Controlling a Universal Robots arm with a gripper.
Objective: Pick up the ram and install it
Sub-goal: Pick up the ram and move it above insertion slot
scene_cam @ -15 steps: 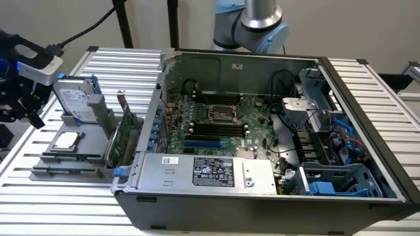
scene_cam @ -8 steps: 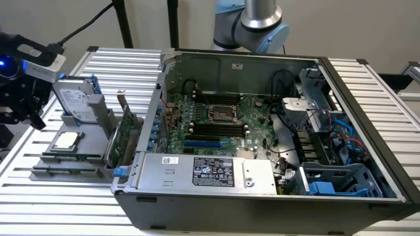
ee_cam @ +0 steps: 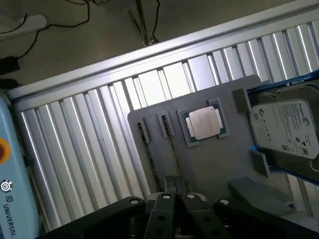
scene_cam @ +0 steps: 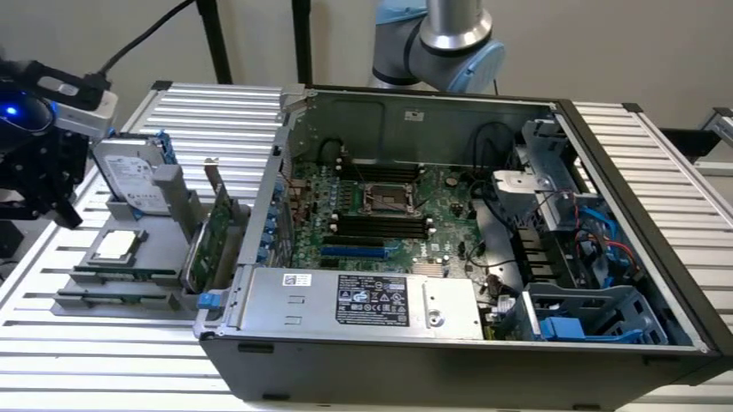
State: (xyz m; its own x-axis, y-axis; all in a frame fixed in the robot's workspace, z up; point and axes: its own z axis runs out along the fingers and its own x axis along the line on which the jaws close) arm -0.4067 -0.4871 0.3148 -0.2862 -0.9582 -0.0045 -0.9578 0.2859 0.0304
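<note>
Two ram sticks stand on edge in slots of a grey holder (scene_cam: 137, 305) on the slatted table, at the exterior view's left; one ram stick (scene_cam: 115, 275) is nearer the case's height, the other (scene_cam: 109, 297) nearer the front. In the wrist view they appear as thin dark lines, ram (ee_cam: 172, 149) and ram (ee_cam: 144, 134), in the grey holder (ee_cam: 209, 164). My gripper (scene_cam: 55, 202) hangs above the holder. Its fingers (ee_cam: 169, 185) sit together, shut on nothing, well above the sticks. The motherboard's black memory slots (scene_cam: 378, 225) lie inside the open case.
The holder also carries a processor chip (ee_cam: 204, 122), a silver hard drive with blue rails (ee_cam: 286, 132) and an upright green expansion card (scene_cam: 212, 240). The open computer case (scene_cam: 458, 343) fills the table's middle, with its power supply (scene_cam: 366, 300) along the front. The arm's base (scene_cam: 452, 39) stands behind.
</note>
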